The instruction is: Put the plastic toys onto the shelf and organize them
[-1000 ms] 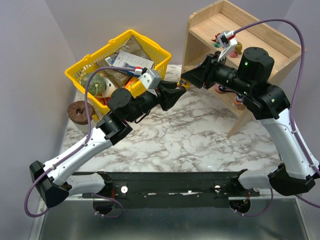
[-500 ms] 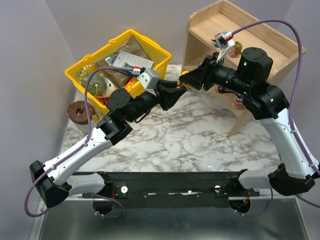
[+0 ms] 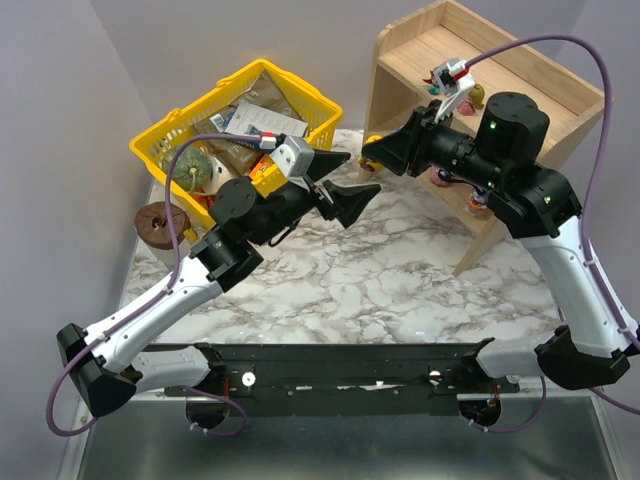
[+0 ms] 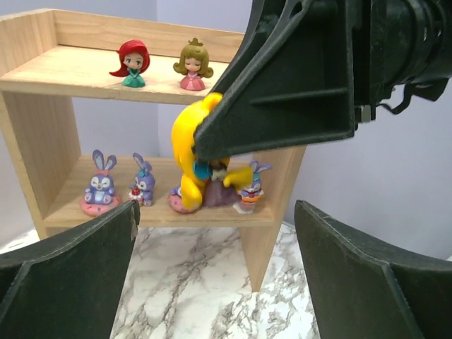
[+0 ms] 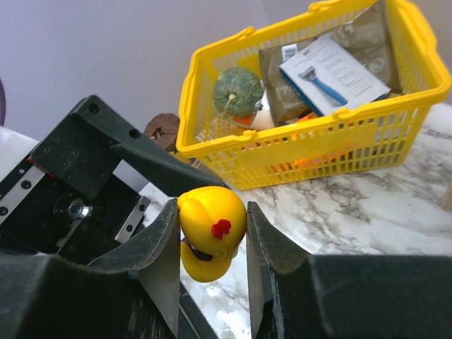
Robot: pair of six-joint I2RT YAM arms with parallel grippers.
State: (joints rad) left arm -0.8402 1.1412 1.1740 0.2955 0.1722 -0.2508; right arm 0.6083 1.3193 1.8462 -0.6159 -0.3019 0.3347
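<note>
A yellow round plastic toy (image 5: 206,244) with a red mark is pinched between my right gripper's (image 5: 212,212) fingers, in the air in front of the shelf (image 3: 520,70). From the left wrist view the same toy (image 4: 192,152) hangs under the black right fingers (image 4: 282,92). My left gripper (image 3: 350,178) stands wide open just left of it, holding nothing. On the wooden shelf stand a red-haired figurine (image 4: 131,62) and a blond one (image 4: 192,63) on the top tier. Purple long-eared toys (image 4: 100,185) stand on the lower tier.
A yellow basket (image 3: 170,130) with grocery packets and a green gourd (image 3: 190,168) stands at the back left. A brown round object (image 3: 160,222) lies beside it. The marble tabletop (image 3: 400,290) stretches in front of the arms.
My left gripper was shut on the yellow toy and has opened wide and drawn back slightly. The toy now stays in my right gripper alone.
</note>
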